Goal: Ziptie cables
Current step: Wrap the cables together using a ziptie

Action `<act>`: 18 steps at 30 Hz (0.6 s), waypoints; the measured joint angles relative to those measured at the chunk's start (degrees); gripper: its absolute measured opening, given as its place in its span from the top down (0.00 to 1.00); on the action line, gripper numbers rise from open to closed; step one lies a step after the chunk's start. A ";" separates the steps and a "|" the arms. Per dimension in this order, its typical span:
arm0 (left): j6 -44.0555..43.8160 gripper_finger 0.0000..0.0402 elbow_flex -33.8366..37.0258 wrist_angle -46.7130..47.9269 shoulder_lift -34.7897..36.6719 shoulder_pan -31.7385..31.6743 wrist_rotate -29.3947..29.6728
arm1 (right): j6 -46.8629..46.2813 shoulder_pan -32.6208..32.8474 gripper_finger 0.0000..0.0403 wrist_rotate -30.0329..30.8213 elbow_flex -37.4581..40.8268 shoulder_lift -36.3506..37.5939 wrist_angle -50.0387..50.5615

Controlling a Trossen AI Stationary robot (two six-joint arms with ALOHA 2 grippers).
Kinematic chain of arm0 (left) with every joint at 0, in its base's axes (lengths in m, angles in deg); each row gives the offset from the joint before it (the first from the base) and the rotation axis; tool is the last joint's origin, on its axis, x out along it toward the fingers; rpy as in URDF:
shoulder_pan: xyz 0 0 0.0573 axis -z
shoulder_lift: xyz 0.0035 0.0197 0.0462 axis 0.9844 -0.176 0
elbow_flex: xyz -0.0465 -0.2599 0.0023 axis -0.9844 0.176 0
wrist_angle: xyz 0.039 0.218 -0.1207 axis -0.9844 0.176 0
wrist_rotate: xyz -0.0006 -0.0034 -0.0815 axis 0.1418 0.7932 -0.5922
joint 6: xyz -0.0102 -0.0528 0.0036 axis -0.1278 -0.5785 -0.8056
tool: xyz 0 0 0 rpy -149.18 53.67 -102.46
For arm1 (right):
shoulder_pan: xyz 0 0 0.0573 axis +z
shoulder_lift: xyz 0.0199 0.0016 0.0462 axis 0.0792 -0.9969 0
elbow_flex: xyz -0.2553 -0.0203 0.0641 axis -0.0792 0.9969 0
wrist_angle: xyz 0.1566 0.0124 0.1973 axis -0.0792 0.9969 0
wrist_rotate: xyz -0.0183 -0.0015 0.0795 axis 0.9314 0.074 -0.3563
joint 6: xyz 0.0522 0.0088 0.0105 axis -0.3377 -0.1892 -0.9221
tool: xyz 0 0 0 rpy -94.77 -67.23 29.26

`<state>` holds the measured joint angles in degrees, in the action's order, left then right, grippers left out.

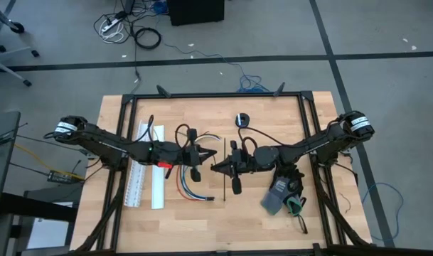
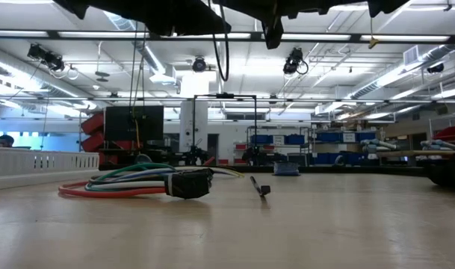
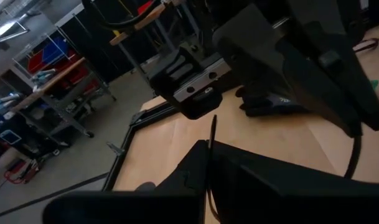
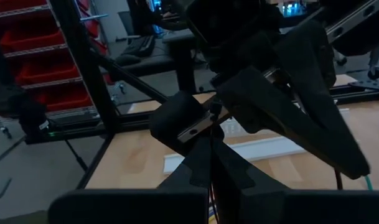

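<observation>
While both pincers meet closed, one cable bundle (image 1: 191,186), two zipties (image 1: 223,171).

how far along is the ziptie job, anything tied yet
Nothing looks tied yet: the cables lie as a loose curved bundle on the table. In hand: the left pincer and right pincer, both shut, meet at a ziptie beside the bundle. Left: getting that strip round the wires and cinching it.
</observation>
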<state>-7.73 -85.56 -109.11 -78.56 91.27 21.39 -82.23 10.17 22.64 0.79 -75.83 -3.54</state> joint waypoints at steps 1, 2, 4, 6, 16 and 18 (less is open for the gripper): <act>-0.09 1.00 0.00 0.10 0.00 0.02 0.00 | 0.02 -0.10 1.00 0.00 0.00 0.00 0.00; -0.18 1.00 0.00 0.20 0.00 0.03 0.00 | 0.04 -0.21 1.00 0.00 0.00 0.00 0.09; -0.53 1.00 0.00 0.51 0.00 0.03 0.06 | 0.08 -0.47 1.00 0.11 0.00 0.00 0.52; -0.95 1.00 0.00 1.24 0.00 0.03 0.57 | 0.09 -0.58 1.00 0.64 0.00 0.00 1.14; -0.97 1.00 0.00 1.99 0.00 1.04 1.07 | 1.74 -0.60 1.00 1.86 0.00 0.00 2.08; -0.99 1.00 0.00 2.00 0.00 1.06 1.07 | 2.08 -0.60 1.00 1.88 0.00 0.00 2.10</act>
<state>-8.73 -85.56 -107.11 -78.56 92.33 22.46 -80.14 9.57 24.51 0.79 -75.83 -1.44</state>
